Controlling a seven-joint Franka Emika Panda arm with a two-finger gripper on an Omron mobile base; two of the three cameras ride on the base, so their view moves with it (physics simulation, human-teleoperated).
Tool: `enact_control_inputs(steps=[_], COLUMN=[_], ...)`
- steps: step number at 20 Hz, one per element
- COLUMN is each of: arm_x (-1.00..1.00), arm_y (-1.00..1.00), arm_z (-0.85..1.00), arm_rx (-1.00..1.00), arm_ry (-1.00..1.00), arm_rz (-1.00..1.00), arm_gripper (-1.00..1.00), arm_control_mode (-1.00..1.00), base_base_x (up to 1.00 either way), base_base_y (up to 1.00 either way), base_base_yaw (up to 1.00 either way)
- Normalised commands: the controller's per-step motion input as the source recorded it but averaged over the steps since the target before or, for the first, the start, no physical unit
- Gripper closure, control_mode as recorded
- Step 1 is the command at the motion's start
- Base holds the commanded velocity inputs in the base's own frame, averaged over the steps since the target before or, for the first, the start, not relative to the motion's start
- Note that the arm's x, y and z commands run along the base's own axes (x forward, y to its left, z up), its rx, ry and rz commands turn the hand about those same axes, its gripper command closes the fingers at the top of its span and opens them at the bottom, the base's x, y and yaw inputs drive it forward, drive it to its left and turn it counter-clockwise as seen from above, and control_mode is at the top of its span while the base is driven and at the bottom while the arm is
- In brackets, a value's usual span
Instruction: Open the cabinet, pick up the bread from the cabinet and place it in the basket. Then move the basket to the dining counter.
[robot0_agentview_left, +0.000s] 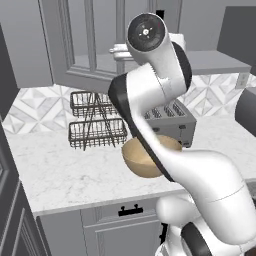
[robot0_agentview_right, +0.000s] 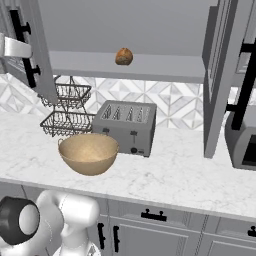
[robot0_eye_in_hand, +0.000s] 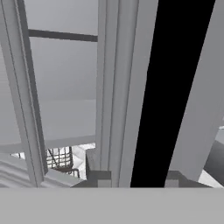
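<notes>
The cabinet (robot0_agentview_right: 135, 30) stands with both doors swung out. On its grey shelf sits the bread (robot0_agentview_right: 124, 56), a small golden-brown piece. My gripper (robot0_eye_in_hand: 138, 178) is up at the left door (robot0_agentview_right: 35, 55), straddling its long black handle (robot0_eye_in_hand: 153, 87). One fingertip (robot0_eye_in_hand: 104, 179) stands a little off the bar, so the jaws are open around it. The tan basket (robot0_agentview_right: 89, 152) rests on the worktop below, in front of the toaster; my arm partly hides the basket (robot0_agentview_left: 142, 159) in the left base view. The dining counter is out of view.
A silver toaster (robot0_agentview_right: 125, 125) stands behind the basket and a black wire two-tier rack (robot0_agentview_right: 65, 107) to its left. The right cabinet door (robot0_agentview_right: 220, 75) juts out over the worktop, with a dark appliance (robot0_agentview_right: 242, 140) beyond it. Grey drawers (robot0_agentview_right: 155, 225) run below the marble worktop.
</notes>
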Motion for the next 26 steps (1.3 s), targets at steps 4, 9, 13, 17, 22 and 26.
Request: enact_control_inputs(steps=[4,9,13,17,22,26], arm_x=[-0.69,-0.29,-0.18,-0.17,-0.5,-0.85], arm_y=[0.86,0.39,0.11,0.0,-0.06,-0.18], arm_z=[0.0,0.0,0.0,0.0,0.0,0.0], arm_rx=[-0.12,-0.02,0.0,0.0,0.04,0.12], arm_ry=[0.02,0.05,0.0,0.0,-0.02,-0.1], arm_rz=[-0.11,-0.12,-0.07,-0.05,-0.04,0.04], arm_gripper=[1.0,1.0,-1.0,-1.0,-1.0,-1.0], arm_control_mode=[-1.0,-1.0,-1.0,-1.0,-1.0,-1.0], base_base_x=[0.0,0.0,0.0,0.0,0.0,0.0], base_base_y=[0.0,0.0,0.0,0.0,0.0,0.0], base_base_yaw=[0.0,0.0,0.0,0.0,0.0,0.0])
